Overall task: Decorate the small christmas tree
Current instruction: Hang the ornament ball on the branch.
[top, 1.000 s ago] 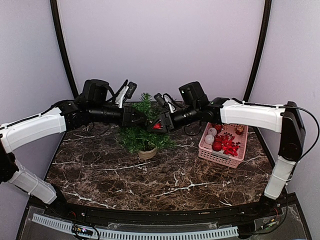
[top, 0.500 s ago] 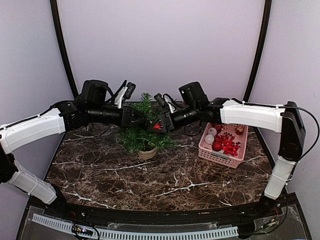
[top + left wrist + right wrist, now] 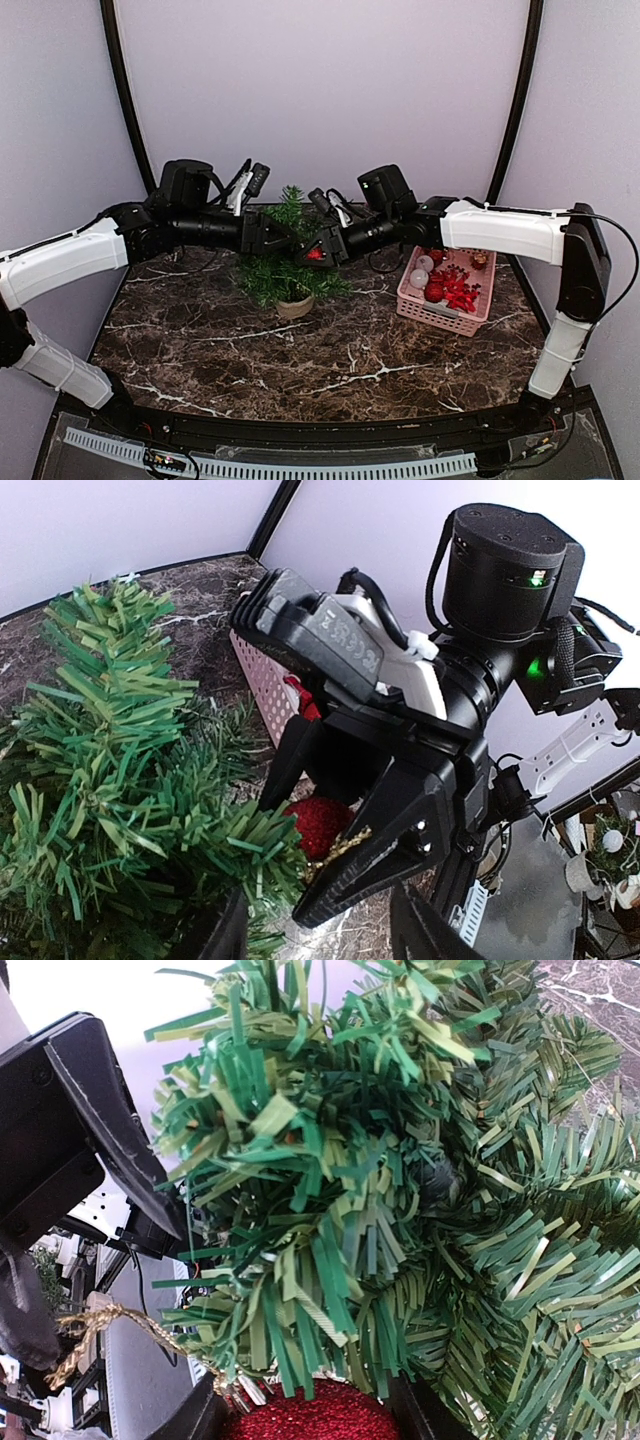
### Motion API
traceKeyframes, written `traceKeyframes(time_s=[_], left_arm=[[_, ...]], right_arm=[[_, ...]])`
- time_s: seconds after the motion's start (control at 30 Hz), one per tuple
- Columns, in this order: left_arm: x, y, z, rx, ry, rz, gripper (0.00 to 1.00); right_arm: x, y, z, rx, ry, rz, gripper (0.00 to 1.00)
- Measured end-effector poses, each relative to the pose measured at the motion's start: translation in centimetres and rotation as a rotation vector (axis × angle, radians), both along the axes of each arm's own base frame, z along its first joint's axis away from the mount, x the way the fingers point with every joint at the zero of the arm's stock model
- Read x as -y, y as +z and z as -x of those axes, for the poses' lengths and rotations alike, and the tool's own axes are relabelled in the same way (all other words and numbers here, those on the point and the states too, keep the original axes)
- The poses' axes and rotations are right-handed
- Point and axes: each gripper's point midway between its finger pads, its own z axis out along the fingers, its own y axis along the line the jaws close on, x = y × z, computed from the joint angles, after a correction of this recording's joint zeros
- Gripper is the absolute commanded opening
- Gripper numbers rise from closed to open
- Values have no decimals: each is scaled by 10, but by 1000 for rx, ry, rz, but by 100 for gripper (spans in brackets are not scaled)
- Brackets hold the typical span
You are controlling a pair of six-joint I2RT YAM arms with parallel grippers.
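Observation:
The small christmas tree stands on its tan base at the back middle of the marble table. My right gripper is shut on a red glitter ball and presses it against the tree's right side, about mid-height. In the right wrist view the ball sits between my fingers under a branch tip, with its gold cord trailing left. My left gripper is open at the tree's upper left, facing the right gripper. Its jaws stand wide apart and hold nothing.
A pink basket with red and white ornaments and red bows stands to the right of the tree. The enclosure's purple back wall and black frame posts are close behind both arms.
The left arm has shifted very slightly. The right gripper still holds the red ball against the tree in the same place.

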Motion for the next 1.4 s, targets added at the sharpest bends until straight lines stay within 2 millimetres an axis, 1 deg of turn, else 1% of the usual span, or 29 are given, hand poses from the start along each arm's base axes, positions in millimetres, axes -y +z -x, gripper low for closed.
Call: traceKeyframes(time_s=[0.1,0.27,0.5,0.83,0.9,0.93,1.07,1.13,1.4], left_arm=[[2,1,0,1,-10,5,53],[8,-3,-4,-9,-20,1,44],[13,-5,-10,-6,-26,0,34],[15,-5,-12,-3,-25,1,26],[17,-4,-14,-1,-25,3,19],[18,-4,-15,1,-26,3,14],[19,-4,-15,-1,-29,5,2],[19,-3,-15,3,-31,7,0],[22,5,-16,13,-32,44,0]], right_arm=[[0,0,0,0,0,0,36],[0,0,0,-1,1,0,36],[0,-1,3,-9,15,-4,36],[1,-4,5,-16,20,-2,36],[1,-5,6,-18,20,-1,36],[1,-5,6,-18,20,-1,36],[1,-4,6,-19,22,-2,36],[2,-3,6,-19,21,-3,36],[7,4,13,-28,12,-33,36]])
